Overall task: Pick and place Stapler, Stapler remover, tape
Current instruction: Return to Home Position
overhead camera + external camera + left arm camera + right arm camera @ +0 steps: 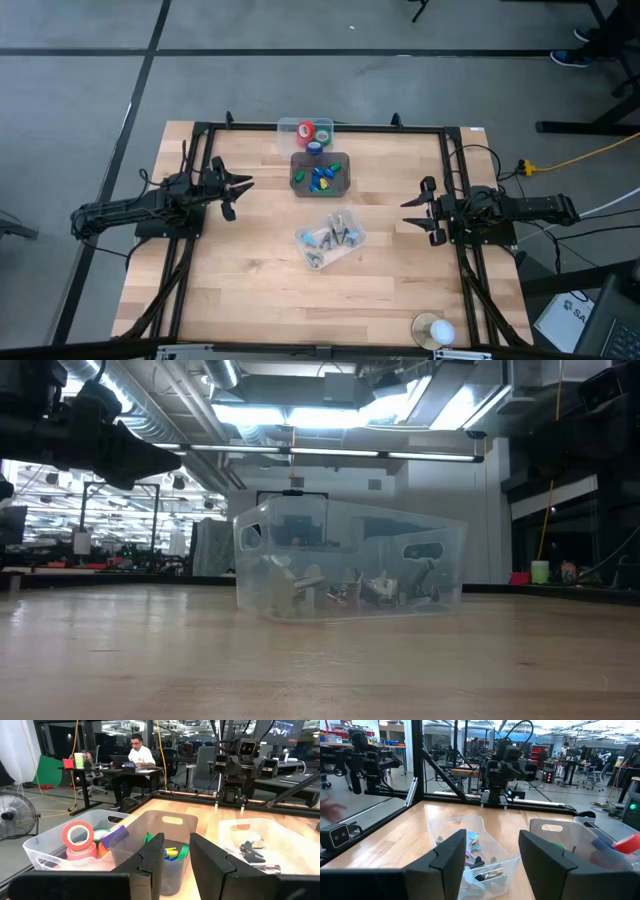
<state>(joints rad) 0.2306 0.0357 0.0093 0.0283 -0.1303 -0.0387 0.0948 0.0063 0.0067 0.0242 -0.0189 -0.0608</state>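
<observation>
Judging from how things lay, the sorting was taken to be finished. The left gripper was held near the left side of the table and the right gripper near its right side. Each had its fingers partly open with nothing between them, and both were well apart from the bins. The tape was seen in the clear bin at the end of the row farthest from the low camera. The staplers were seen in the dark middle bin, and the staple removers in the transparent bin nearest that camera.

Little risk was judged to remain. If an arm were swung inward on its way to rest, a finger could be caught on a thin bin wall, and so light a bin would probably be pushed or tipped.

Only the nearest bin was shown by the low view, with the staple removers dim through its wall and the other two bins hidden behind it. The row of three was made plain by the high view. That the tape rolls were stacked, red-pink uppermost, was shown by the left wrist view alone, where a seated person was also visible beyond the table.
</observation>
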